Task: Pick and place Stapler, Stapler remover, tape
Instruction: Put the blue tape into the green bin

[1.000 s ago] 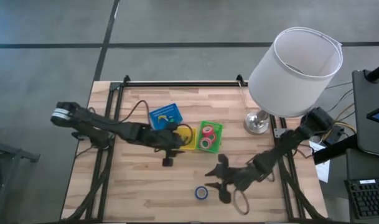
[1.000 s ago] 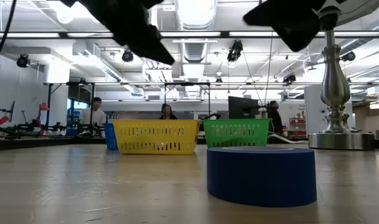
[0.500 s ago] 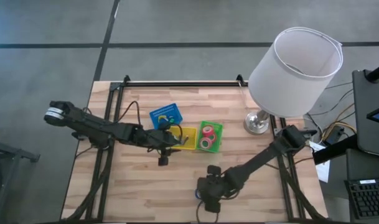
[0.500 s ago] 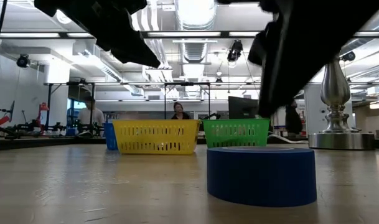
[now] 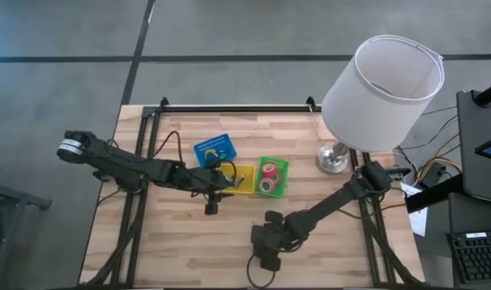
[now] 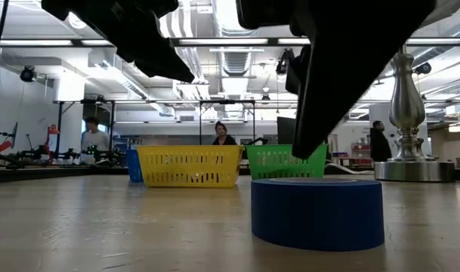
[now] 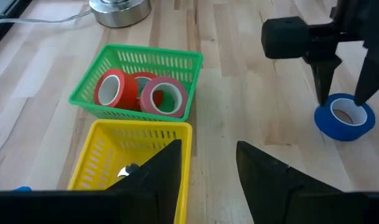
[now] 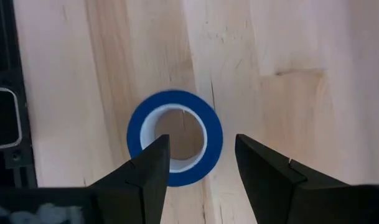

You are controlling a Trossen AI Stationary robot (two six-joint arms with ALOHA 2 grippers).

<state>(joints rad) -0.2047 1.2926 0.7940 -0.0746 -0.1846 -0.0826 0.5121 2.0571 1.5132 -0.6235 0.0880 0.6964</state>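
A blue tape roll [image 8: 175,138] lies flat on the table near its front edge, and also shows in the left wrist view [image 7: 345,118] and the low view [image 6: 316,211]. My right gripper [image 8: 198,168] is open just above it, fingers pointing down; in the high view the gripper [image 5: 265,243] hides the roll. Three pink-red tape rolls [image 7: 139,93] lie in the green basket [image 7: 186,59]. My left gripper [image 7: 208,174] is open and empty over the yellow basket [image 7: 99,155], at mid-table [image 5: 221,185].
A blue bin [image 5: 214,150], the yellow basket [image 5: 243,179] and the green basket [image 5: 271,177] stand in a row at mid-table. A small shiny thing [image 7: 124,171] lies in the yellow basket. A lamp with a white shade [image 5: 382,84] stands at the far right. People show in the room behind.
My right gripper has gone toward the table's left and near edges and come down over the blue tape roll, which has stayed where it was. My left gripper has drawn back a little toward the table's left edge.
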